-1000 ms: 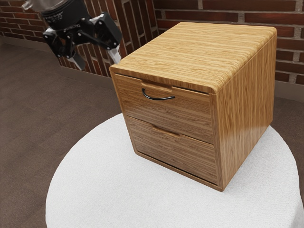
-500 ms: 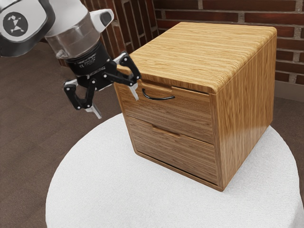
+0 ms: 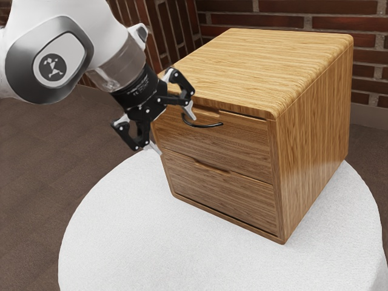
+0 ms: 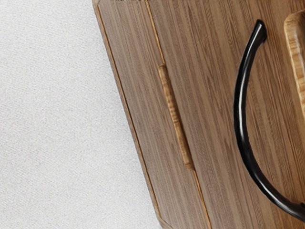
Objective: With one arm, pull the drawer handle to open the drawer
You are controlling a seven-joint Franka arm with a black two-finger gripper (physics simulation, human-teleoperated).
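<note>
At the cabinet's (image 3: 260, 66) front corner, gripper (image 3: 171, 129) spread wide, one fingertip (image 3: 190, 112) just beside the black drawer handle (image 3: 205, 125), top drawer (image 3: 230, 142) flush, white table (image 3: 151, 242) beneath

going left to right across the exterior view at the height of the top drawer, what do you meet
white arm → open pincer → black handle on the top drawer → cabinet's side wall

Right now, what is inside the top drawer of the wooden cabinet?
Nothing inside shows: the light-wood top drawer sits closed in the bamboo-grained wooden cabinet, so any contents are hidden. Only its front panel and thin black curved metal handle are visible.
</note>
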